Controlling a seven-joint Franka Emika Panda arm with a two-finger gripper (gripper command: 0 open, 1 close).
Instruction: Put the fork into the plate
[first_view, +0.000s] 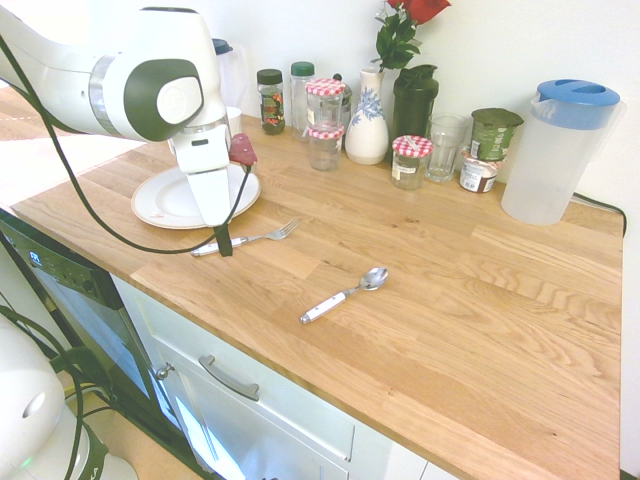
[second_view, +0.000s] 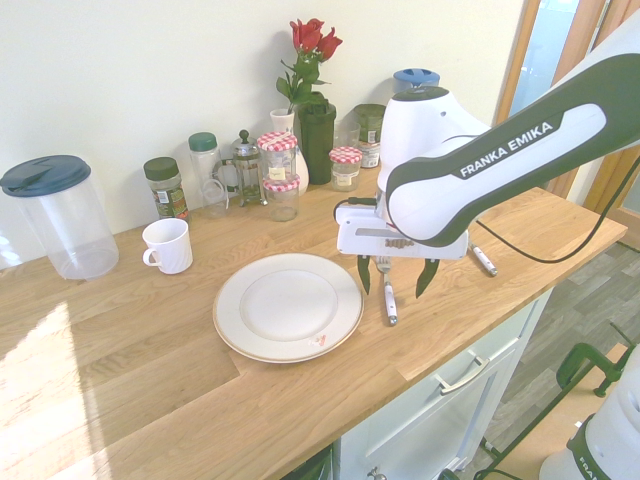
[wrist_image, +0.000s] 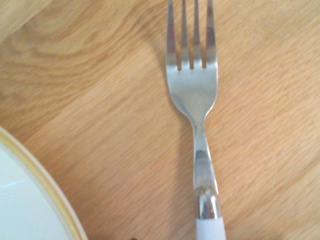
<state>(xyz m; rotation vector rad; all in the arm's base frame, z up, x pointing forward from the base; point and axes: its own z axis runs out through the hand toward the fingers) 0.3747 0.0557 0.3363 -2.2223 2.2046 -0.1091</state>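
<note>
Fingers spread open astride your fork on the oak kitchen counter, plate at nine o'clock.

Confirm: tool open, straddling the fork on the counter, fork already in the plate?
Not quite: the fork lies on the wooden counter beside the plate, not in it, as the second exterior view shows. The rest holds: the tool is open, straddling the fork.

White-handled silver fork, cream-rimmed white plate
</note>
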